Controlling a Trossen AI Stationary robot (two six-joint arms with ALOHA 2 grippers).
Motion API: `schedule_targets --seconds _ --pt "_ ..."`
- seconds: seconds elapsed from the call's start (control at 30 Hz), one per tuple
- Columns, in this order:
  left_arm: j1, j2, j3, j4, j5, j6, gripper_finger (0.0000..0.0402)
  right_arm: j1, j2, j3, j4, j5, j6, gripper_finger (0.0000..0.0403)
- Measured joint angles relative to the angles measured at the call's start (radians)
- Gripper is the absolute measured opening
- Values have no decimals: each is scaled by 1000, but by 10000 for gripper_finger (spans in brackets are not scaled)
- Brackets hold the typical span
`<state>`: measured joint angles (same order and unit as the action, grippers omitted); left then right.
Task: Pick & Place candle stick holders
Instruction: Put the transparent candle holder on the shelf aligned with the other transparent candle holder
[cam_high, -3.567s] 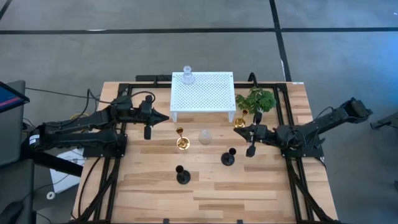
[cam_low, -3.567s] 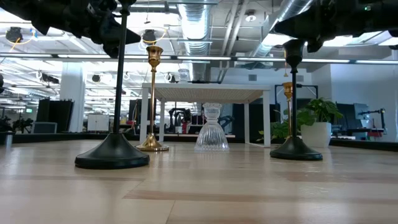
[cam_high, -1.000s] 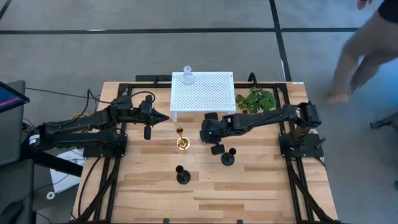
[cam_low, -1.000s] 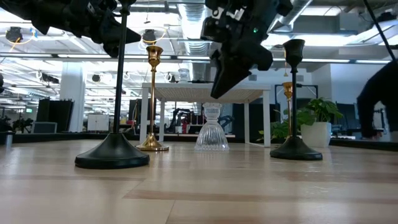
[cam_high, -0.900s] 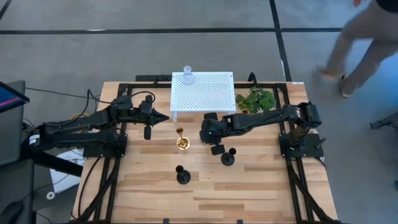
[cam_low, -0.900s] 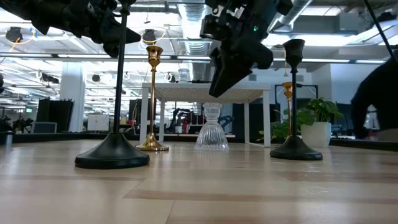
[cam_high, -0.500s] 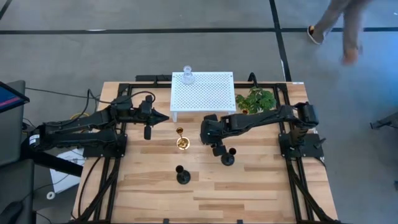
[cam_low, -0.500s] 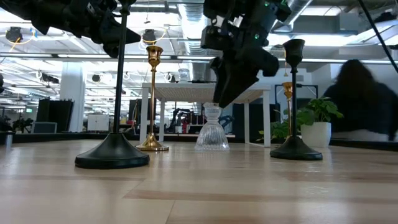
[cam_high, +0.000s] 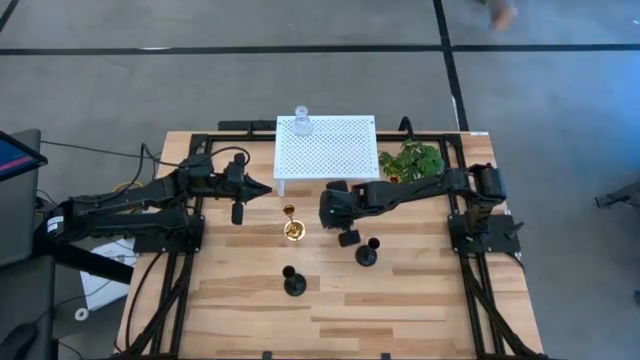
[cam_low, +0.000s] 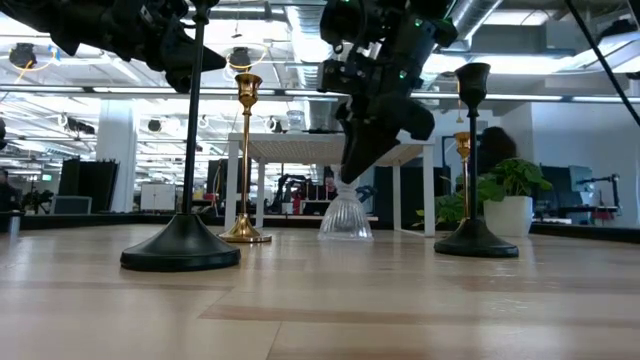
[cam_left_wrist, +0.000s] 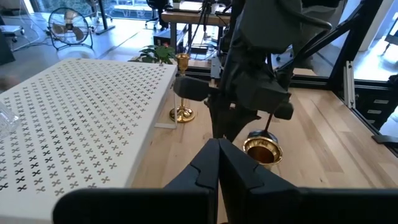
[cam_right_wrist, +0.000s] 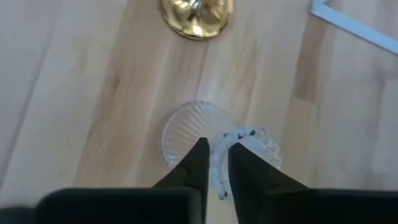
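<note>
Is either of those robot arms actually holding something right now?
Yes: the right gripper pinches the small clear glass candle holder by its top. The left gripper holds nothing.

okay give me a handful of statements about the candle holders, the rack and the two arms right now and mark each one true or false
1. The right gripper has its fingers around the clear ribbed glass holder. True.
2. A matte black holder stands on the white perforated rack. False: a small clear glass piece does.
3. The left gripper holds a gold holder. False: it waits, shut, beside the rack.
4. The shiny gold candlestick holder stands on the wooden table. True.
</note>
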<state>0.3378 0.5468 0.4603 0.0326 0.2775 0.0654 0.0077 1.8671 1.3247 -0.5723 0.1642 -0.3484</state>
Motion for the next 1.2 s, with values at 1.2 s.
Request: schedule_targets --seconds 1.2 --pt "0 0 0 -10 0 -3 6 -155 -9 792 -650 -32 -151 14"
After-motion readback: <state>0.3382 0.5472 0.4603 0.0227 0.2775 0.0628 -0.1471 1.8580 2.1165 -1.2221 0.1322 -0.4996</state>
